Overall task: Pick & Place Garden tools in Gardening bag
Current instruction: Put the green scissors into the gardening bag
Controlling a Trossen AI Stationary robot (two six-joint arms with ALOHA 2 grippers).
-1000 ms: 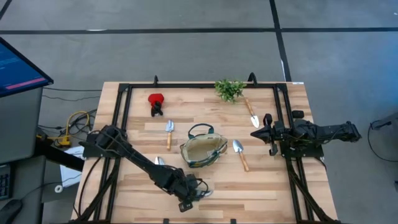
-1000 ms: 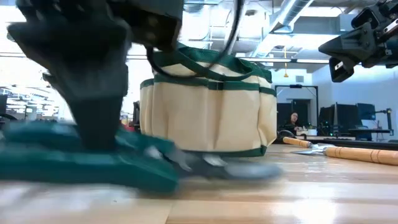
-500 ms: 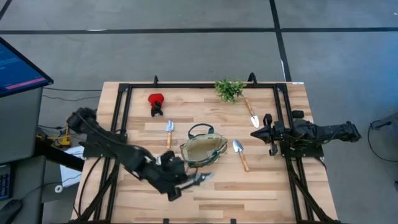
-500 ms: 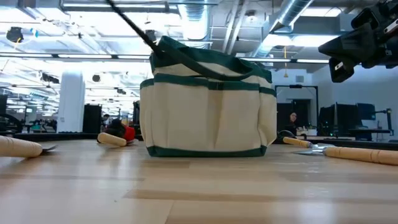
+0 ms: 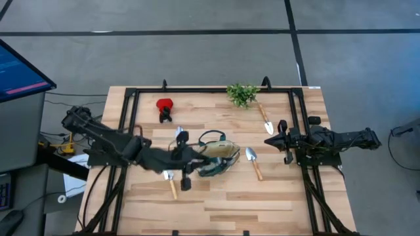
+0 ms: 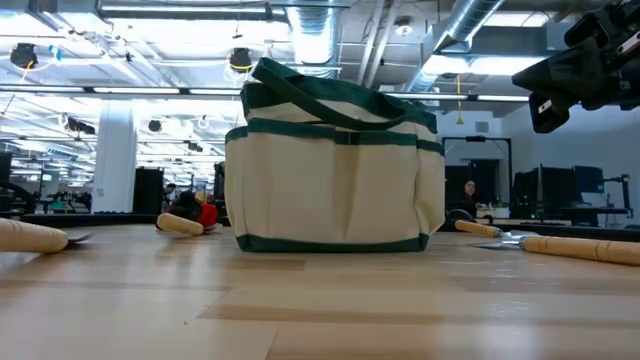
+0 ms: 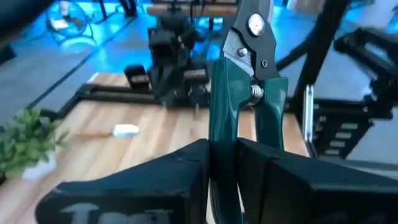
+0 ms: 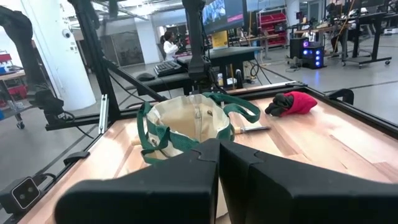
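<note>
**Shears held at the bag's rim**

High view: the left gripper (image 5: 190, 165) hangs just beside the gardening bag (image 5: 216, 157), a round khaki fabric tote with dark green trim and loop handles, standing on the pale plank table (image 5: 275, 196). Dark metal rails frame the tabletop. A wood-handled trowel (image 5: 170, 183) lies under the left arm; a second trowel (image 5: 252, 161) lies just right of the bag, a third (image 5: 266, 122) near the leafy plant sprig (image 5: 242, 94). The red-and-black item (image 5: 164, 107) sits near the far rail. The right gripper (image 5: 274, 139) waits at the table's right edge, well apart from the bag.

Low view: the bag (image 6: 335, 170) stands upright, its cloth smooth, green bands at top and base. Rounded wooden handles lie on either side of it.

Left wrist view: the dark fingers (image 7: 186, 168) pinch the pruning shears (image 7: 242, 87), smooth green handles with a coil spring and grey riveted blades pointing away from the wrist.

Right wrist view: the right gripper's fingers (image 8: 205, 163) are pressed together, holding nothing. Beyond them the bag (image 8: 186, 124) shows its open mouth, the red item (image 8: 292, 103) off to its side.
</note>
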